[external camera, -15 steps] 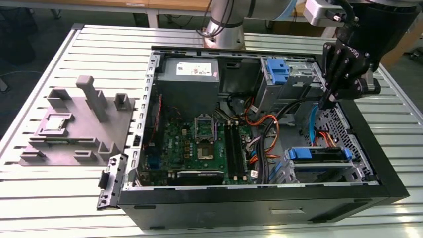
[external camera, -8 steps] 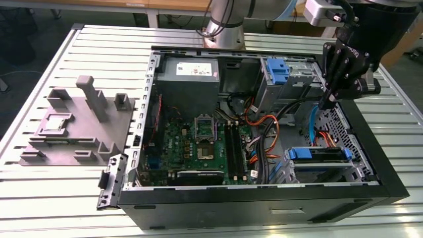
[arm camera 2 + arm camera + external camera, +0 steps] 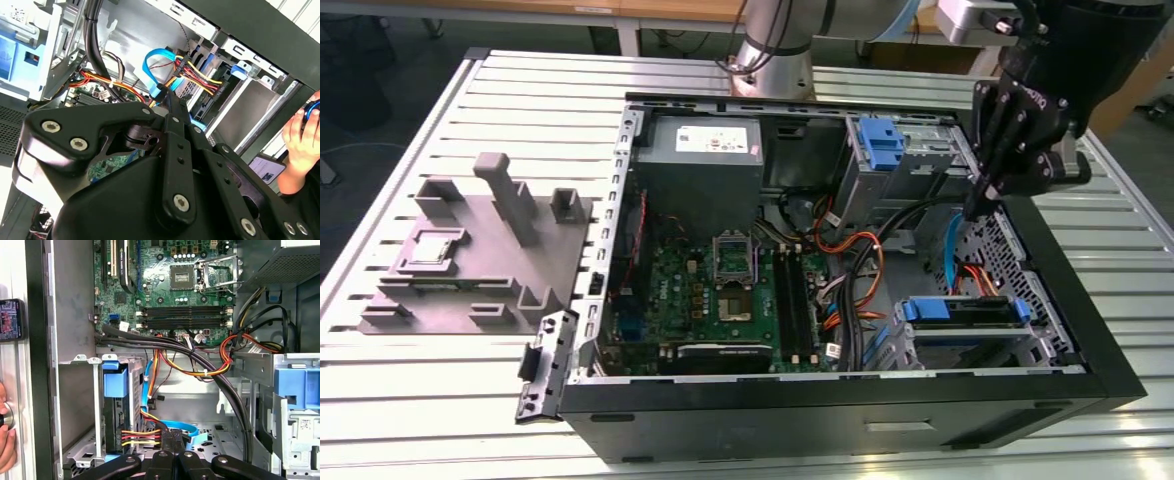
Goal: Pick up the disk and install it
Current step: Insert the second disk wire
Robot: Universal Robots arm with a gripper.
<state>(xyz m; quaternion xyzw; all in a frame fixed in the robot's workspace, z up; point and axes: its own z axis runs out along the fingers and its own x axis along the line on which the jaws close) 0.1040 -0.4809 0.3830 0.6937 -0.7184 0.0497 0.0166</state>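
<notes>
Overhead, pincer point(image 3: 977, 205) pressed together above open computer case point(image 3: 1067, 290) on slatted metal table point(image 3: 454, 90).

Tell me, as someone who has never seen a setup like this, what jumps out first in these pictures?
An open computer case lies on a slatted metal table, its green motherboard and a tangle of orange and yellow cables laid bare. A black gripper hangs over the case's edge at the exterior view's right, near a disk with blue framing in its bay. A grey moulded fixture sits beside the case at the exterior view's left.
</notes>
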